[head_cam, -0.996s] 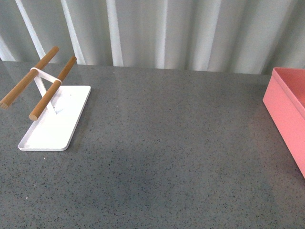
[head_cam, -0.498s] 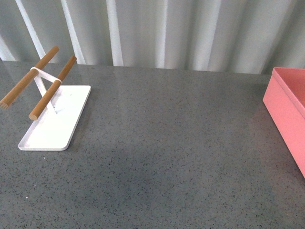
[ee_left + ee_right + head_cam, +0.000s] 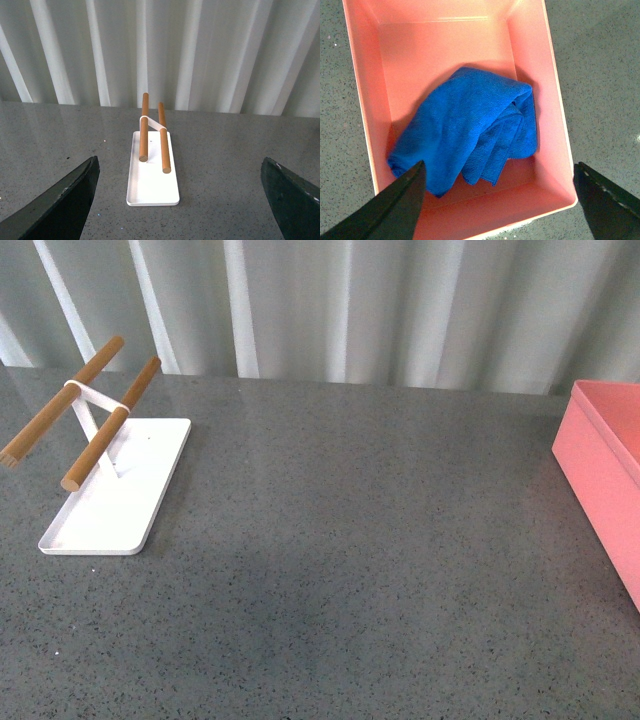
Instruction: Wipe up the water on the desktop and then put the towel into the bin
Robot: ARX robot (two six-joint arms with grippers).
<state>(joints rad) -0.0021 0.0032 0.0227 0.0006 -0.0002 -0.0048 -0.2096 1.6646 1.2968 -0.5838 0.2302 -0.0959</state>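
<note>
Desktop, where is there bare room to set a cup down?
The desktop is bare across the wide stretch between the white tray and the bin. The bin's floor is mostly covered by the towel.

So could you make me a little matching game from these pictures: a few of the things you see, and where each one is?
Things:
1. towel
2. bin
3. wooden rods
4. white tray

Places:
A. flat on the desktop, left side of the front view
B. raised on a stand above the tray
C. bunched inside the pink box
D. at the right edge of the front view

Pairs: 1-C, 2-D, 3-B, 4-A
</note>
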